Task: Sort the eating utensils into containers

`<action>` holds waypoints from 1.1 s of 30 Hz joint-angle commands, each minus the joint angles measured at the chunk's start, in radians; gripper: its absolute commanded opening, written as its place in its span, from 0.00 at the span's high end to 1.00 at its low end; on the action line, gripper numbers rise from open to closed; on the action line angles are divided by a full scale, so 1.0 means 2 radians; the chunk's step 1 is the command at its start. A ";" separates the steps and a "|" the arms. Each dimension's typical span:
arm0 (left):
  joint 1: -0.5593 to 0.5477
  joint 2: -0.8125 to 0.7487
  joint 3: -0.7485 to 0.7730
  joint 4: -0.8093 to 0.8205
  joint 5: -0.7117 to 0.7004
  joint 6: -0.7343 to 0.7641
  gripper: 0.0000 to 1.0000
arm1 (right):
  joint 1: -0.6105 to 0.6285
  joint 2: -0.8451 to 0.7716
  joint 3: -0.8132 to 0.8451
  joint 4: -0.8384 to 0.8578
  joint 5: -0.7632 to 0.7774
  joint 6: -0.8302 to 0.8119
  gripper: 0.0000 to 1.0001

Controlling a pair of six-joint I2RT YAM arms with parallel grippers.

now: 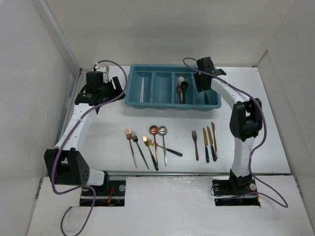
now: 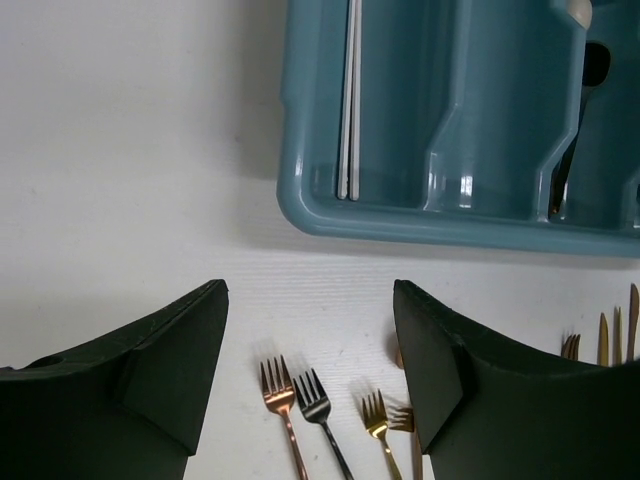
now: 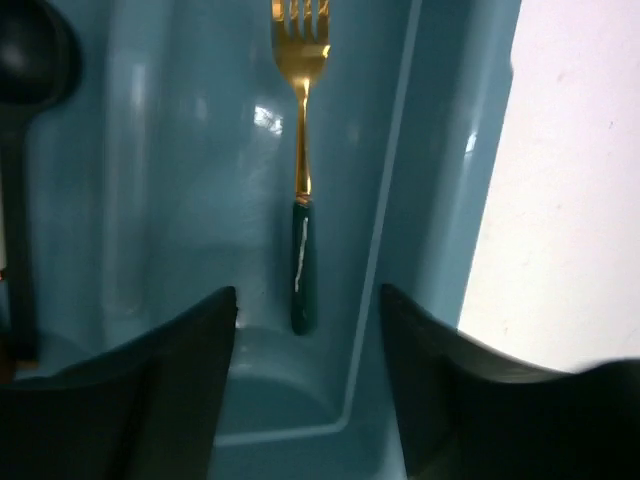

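Observation:
The teal tray (image 1: 167, 106) lies across the back of the table. My right gripper (image 1: 204, 81) hangs over its rightmost compartment (image 3: 200, 200), open, jaws on either side of a gold fork with a dark green handle (image 3: 300, 200) that lies flat on the compartment floor, touched by neither. A black spoon (image 3: 30, 60) and a white spoon (image 1: 181, 78) lie one compartment over. My left gripper (image 2: 310, 300) is open and empty beside the tray's left end (image 2: 450, 222), above bare table, with a copper fork (image 2: 278, 392), a dark fork (image 2: 313, 397) and a gold fork (image 2: 375, 415) nearer the front.
On the table in front of the tray lie forks (image 1: 132, 145), two round spoons (image 1: 158, 131), another fork (image 1: 195, 143) and three knives (image 1: 210, 141). A pair of white chopsticks (image 2: 348, 100) rests in the tray's leftmost compartment. White walls close in the table on three sides.

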 commanded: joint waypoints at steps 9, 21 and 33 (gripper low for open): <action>-0.180 0.014 -0.003 -0.020 0.030 0.047 0.40 | 0.056 -0.191 -0.069 0.006 0.050 0.072 0.20; -0.382 0.119 -0.026 -0.058 -0.020 0.064 0.36 | 0.144 -0.380 -0.238 -0.043 0.118 0.229 0.20; -0.392 0.202 -0.013 -0.047 -0.008 0.039 0.46 | 0.167 -0.456 -0.290 -0.061 0.149 0.246 0.20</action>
